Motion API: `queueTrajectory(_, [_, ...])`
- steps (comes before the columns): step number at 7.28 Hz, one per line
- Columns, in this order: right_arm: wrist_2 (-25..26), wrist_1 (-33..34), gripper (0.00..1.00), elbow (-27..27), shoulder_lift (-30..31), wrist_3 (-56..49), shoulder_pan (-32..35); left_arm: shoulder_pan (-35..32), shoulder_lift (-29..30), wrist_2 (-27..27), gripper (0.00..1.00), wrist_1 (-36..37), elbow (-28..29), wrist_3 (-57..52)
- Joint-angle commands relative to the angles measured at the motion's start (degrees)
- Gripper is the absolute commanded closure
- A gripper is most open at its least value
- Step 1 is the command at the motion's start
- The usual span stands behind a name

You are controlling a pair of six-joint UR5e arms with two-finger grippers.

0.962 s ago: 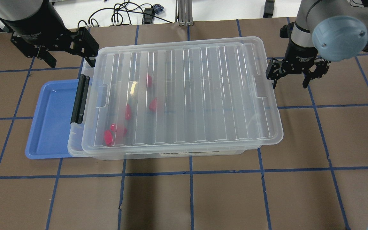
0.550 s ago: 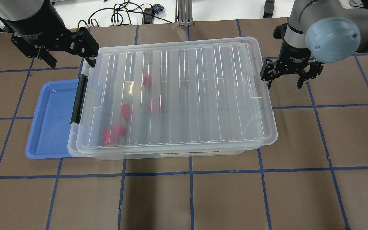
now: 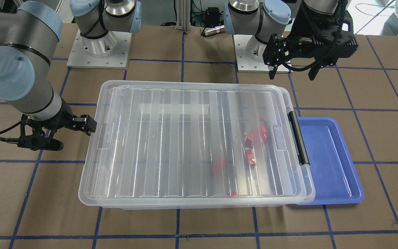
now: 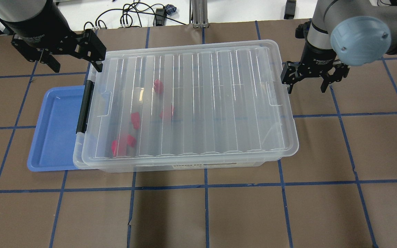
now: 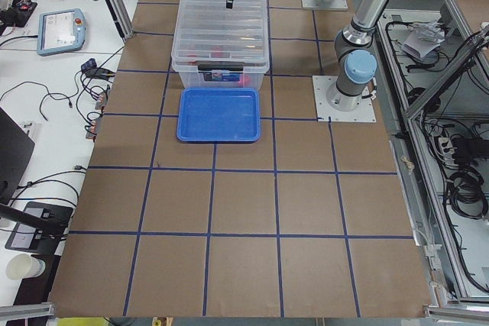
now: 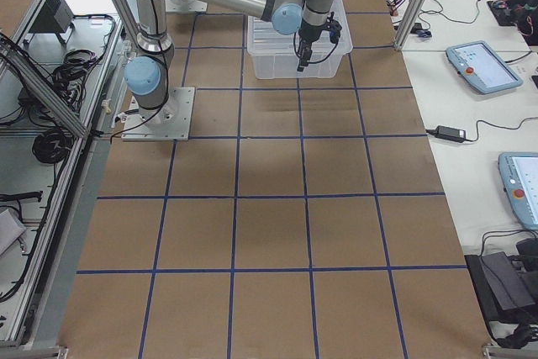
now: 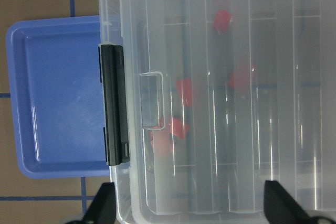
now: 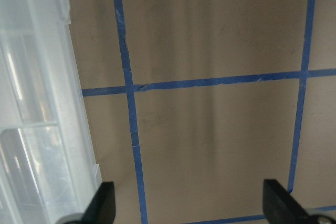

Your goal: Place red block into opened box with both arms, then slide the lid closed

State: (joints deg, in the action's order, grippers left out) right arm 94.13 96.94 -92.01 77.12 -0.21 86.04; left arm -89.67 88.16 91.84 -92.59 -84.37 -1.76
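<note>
Several red blocks [image 4: 135, 120] [image 3: 250, 157] [image 7: 184, 90] lie inside the clear box [image 4: 171, 167] near its black-bar end [image 4: 84, 106], seen through the ribbed lid [image 4: 202, 103] [image 3: 171, 138]. The lid lies flat over nearly the whole box, a little askew. My left gripper [image 4: 74, 65] [image 3: 291, 72] [image 7: 191, 208] hangs open above the box's far corner at the black-bar end, holding nothing. Over at the lid's opposite short end, my right gripper [image 4: 305, 88] [image 3: 66, 135] [image 8: 189, 208] is open and low. One finger [image 3: 87, 125] is right beside the lid's edge; whether it touches I cannot tell.
A blue tray [image 4: 55, 127] [image 3: 327, 155] [image 5: 219, 114] sits with nothing in it, tucked partly under the box's black-bar end. Brown table with blue tape grid [image 4: 205, 213] spreads around. Cables [image 4: 129, 15] lie beyond the far edge. The arms' bases [image 3: 98, 52] stand behind the box.
The lid has slid a short way toward the black-bar end, and my right gripper moved with it at its edge. Since half a second ago little has shifted. My left gripper stayed put.
</note>
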Motion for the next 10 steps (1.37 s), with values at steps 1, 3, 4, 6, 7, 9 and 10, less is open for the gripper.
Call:
queueTrajectory(1, [0.0,0.8,0.0,2.0,3.5,0.6,-0.3,-0.1,-0.1,-0.2,0.0,0.0,0.0,0.0])
queueTrajectory(3, [-0.4,-0.1,0.0,2.2,5.3,5.1,-0.2,-0.1,-0.1,0.0,0.0,0.0,0.0,0.0])
queueTrajectory(4, [-3.7,-0.7,0.0,1.1,8.5,7.0,0.4,-0.1,0.1,-0.1,0.0,0.0,0.0,0.0])
queueTrajectory(6, [-6.9,-3.6,0.0,-1.0,12.3,7.2,1.1,-0.2,-0.3,0.0,0.0,-0.1,-0.1,0.0])
queueTrajectory(7, [-6.3,-4.6,0.0,-2.3,13.7,7.2,1.8,-0.3,0.1,0.1,0.0,0.0,0.0,0.0])
queueTrajectory(9, [-5.9,-4.7,0.0,-2.3,14.6,7.2,1.8,-0.5,-0.2,0.1,0.0,-0.1,-0.1,0.0])
queueTrajectory(10, [-5.9,-4.7,0.0,-2.0,14.8,7.2,1.8,-0.5,-0.2,0.1,0.0,-0.1,-0.1,0.0])
